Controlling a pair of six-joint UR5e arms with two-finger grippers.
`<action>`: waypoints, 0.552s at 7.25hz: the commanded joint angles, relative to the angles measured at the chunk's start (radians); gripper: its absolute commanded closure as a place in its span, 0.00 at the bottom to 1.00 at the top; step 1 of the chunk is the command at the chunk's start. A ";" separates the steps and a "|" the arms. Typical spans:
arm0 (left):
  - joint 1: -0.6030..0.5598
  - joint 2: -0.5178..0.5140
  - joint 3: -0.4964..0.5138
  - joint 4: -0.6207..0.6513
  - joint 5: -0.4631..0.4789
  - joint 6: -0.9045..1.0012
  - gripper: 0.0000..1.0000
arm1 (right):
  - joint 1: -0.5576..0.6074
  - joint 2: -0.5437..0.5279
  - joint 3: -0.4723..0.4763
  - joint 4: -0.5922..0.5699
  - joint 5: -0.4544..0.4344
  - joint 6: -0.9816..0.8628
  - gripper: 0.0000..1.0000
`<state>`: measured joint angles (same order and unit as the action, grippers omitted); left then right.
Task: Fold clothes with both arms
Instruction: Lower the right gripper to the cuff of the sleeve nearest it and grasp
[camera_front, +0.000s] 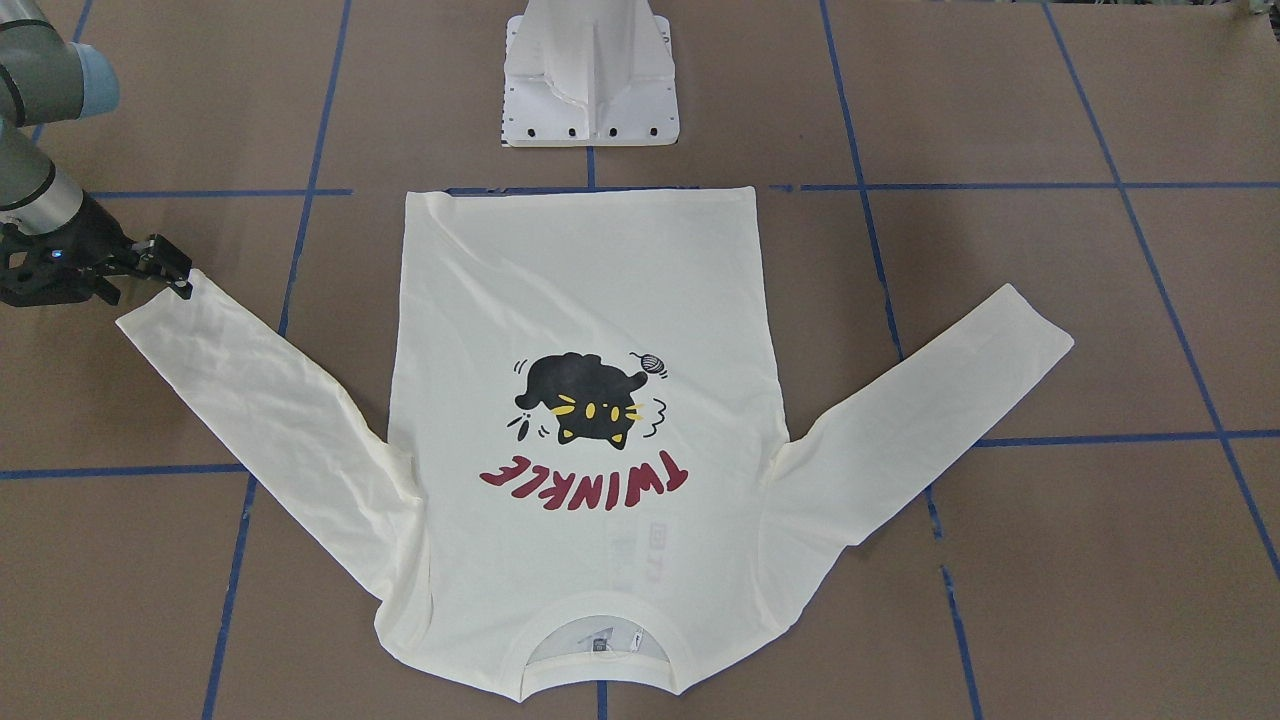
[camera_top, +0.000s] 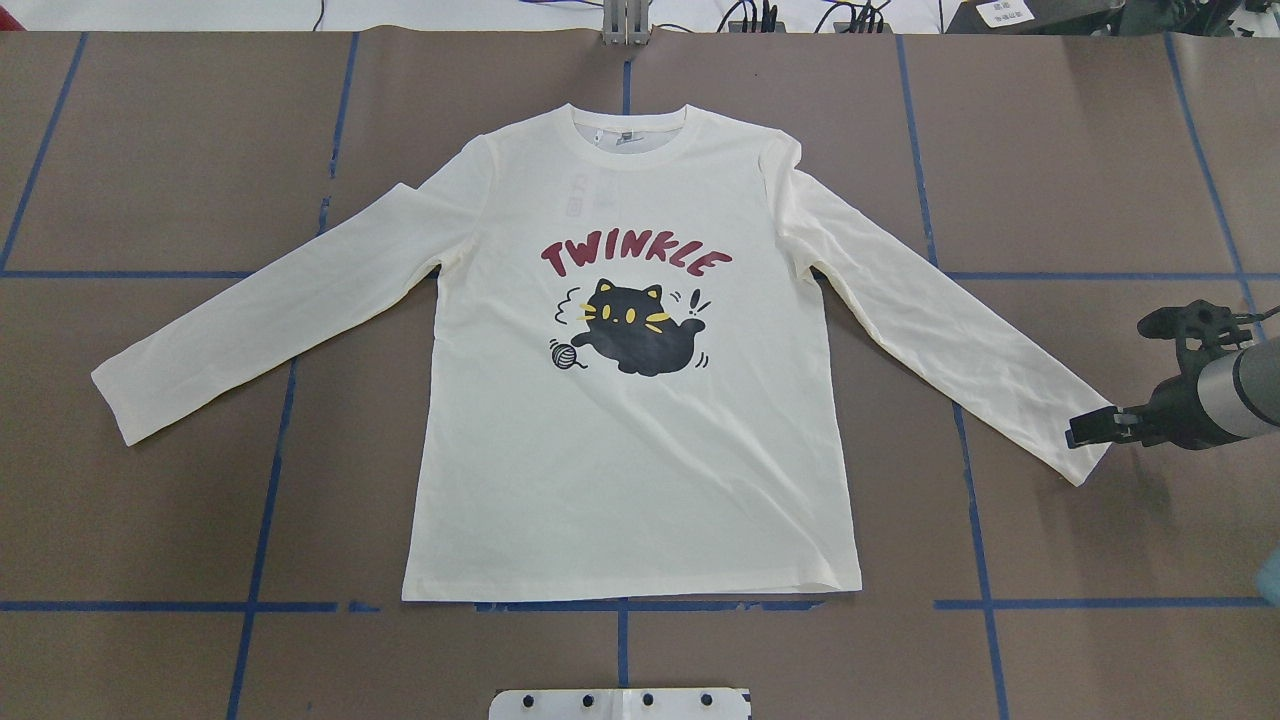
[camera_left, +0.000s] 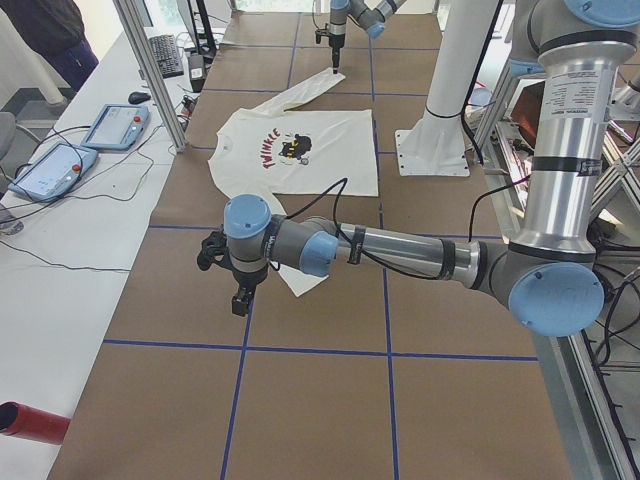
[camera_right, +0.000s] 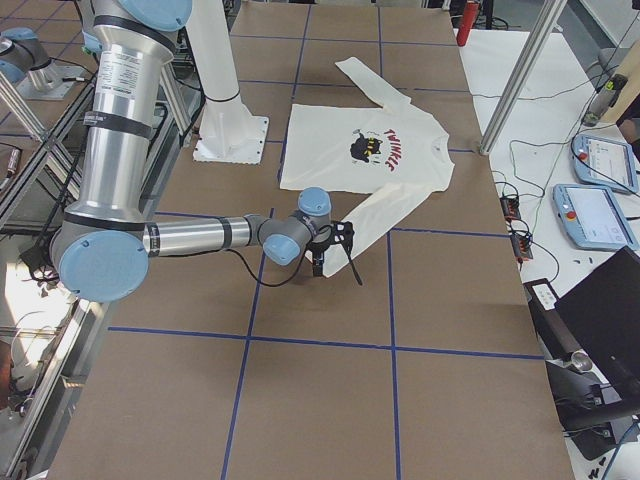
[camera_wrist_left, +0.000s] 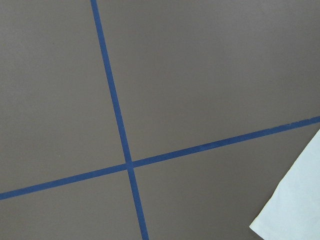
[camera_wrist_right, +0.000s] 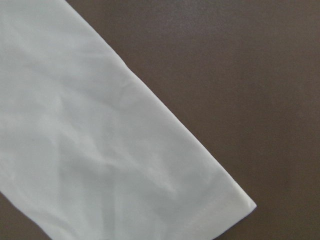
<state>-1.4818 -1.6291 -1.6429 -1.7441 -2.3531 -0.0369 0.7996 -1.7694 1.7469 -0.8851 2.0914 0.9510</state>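
Your right gripper (camera_top: 1082, 430) sat at the T-shirt's (camera_top: 640, 480) left cuff, sleeve running away toward the shoulder (opening and any hold: you couldn't tell).

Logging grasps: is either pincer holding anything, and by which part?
Apparently nothing: right pincer sits over the flat cuff of the shirt; left pincer hangs off the cloth.
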 joint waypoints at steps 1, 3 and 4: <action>0.000 0.000 0.000 0.000 0.000 0.000 0.00 | -0.008 0.001 -0.004 -0.020 -0.005 0.000 0.00; 0.000 -0.002 0.000 -0.002 0.000 0.002 0.00 | -0.011 0.001 -0.009 -0.020 -0.005 0.000 0.15; 0.000 -0.002 -0.001 -0.002 0.000 0.002 0.00 | -0.011 0.001 -0.010 -0.022 -0.005 0.000 0.30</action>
<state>-1.4818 -1.6301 -1.6431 -1.7451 -2.3531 -0.0355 0.7893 -1.7687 1.7387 -0.9050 2.0860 0.9511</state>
